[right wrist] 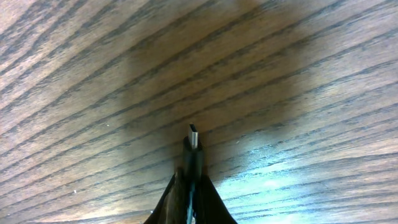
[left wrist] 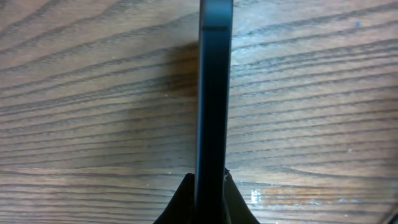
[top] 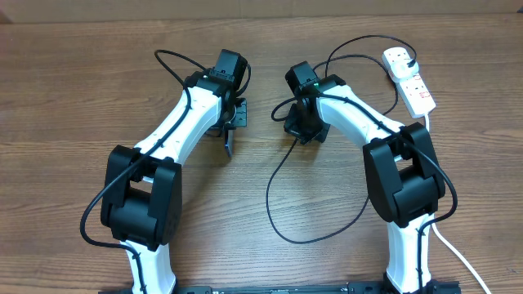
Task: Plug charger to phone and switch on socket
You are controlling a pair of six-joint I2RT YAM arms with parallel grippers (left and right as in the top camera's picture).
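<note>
My left gripper (top: 231, 122) is shut on the phone (top: 229, 144), holding it on edge left of the table's middle. The left wrist view shows the phone (left wrist: 214, 93) as a thin dark strip running up from between the jaws of the left gripper (left wrist: 210, 183). Its screen is hidden. My right gripper (top: 299, 126) is a short way to the right, shut on the charger's connector (right wrist: 194, 138), whose metal tip sticks out beyond the right gripper (right wrist: 191, 179) above bare wood. The charger cable (top: 274, 216) loops toward the front and runs back to the white socket (top: 417, 86), where a black plug (top: 406, 61) sits.
The socket lies at the back right, and its thick white cord (top: 458, 257) runs off the front right past the right arm's base. Slack black cable curls across the wood between the two arms.
</note>
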